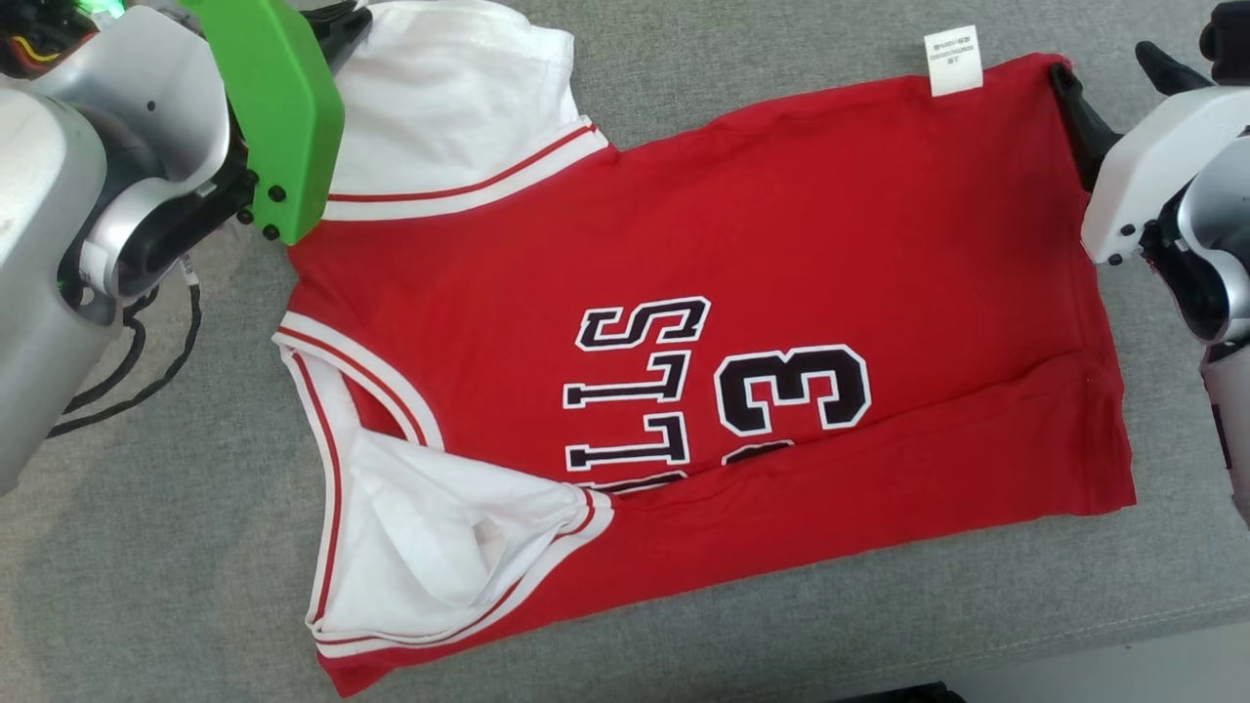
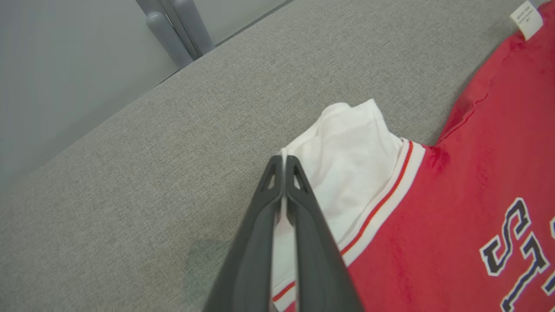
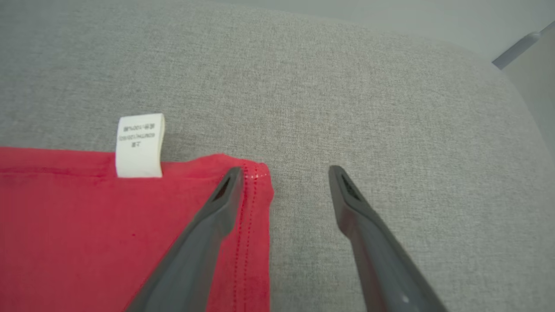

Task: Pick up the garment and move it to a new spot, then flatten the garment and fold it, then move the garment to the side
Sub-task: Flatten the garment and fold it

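Clamps left hand (image 2: 284,161) on far-left white sleeve (image 2: 347,164) of red fabric jersey (image 1: 801,225); poises right hand (image 3: 285,170) apart astride far-right hem corner (image 3: 258,175), presumably to flatten.

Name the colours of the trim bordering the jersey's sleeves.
Trim: white with a red stripe; clearest in head view.

The left arm (image 1: 59,244) wears rounded silver-grey shells, a green cover (image 1: 283,107) with black screws and looping black cables (image 1: 195,327); the right arm (image 1: 1162,166) is white.

Head overhead, wrists low
Head looks straight down; both wrist cameras skim close, sharing the garment (image 1: 781,244) label (image 1: 952,61).
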